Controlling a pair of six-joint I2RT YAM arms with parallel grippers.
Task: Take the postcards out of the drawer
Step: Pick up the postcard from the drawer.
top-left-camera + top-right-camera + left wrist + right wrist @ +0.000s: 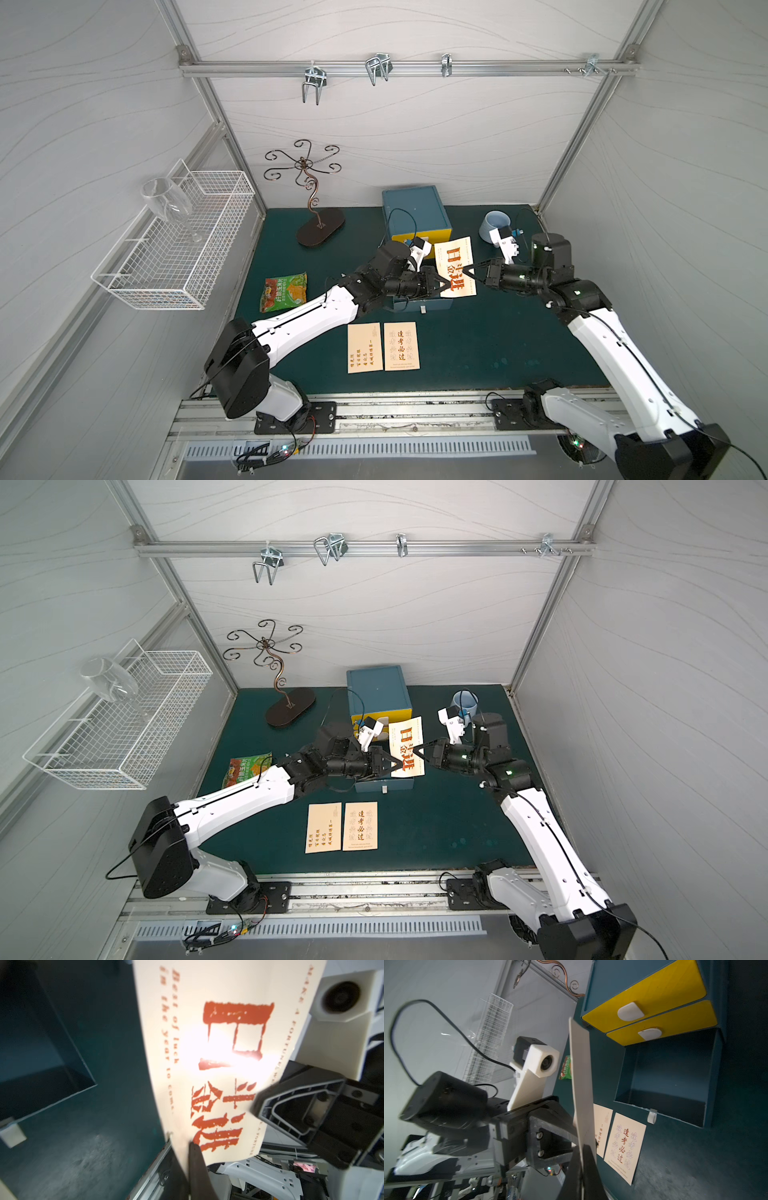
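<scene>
I see the dark green mat [519,340] filling the floor of the cell. The blue cabinet [415,208] stands at the back of it, with its two yellow upper fronts closed. The bottom drawer [670,1076] is pulled out toward the arm bases.

Both arms reach in over that drawer from opposite sides. They meet at the bold-character postcard [455,255], which hangs in the air above the drawer's right end, clear of the mat. In both top views its printed face is turned up toward the camera.

The left gripper [448,287] is pinched down on the card's left-hand long edge, by the lowest big character. The right gripper [466,271] is clamped on the card's right-hand long edge, about halfway along. Each has its jaws closed tight on the card, and the two sets of fingertips sit near each other without touching.

The other two postcards [382,347] lie flat on the mat in front of the drawer, side by side and just beside one another, well apart from both grippers.

A green-and-red snack packet [284,292] lies on the mat to the left, behind the left forearm.
</scene>
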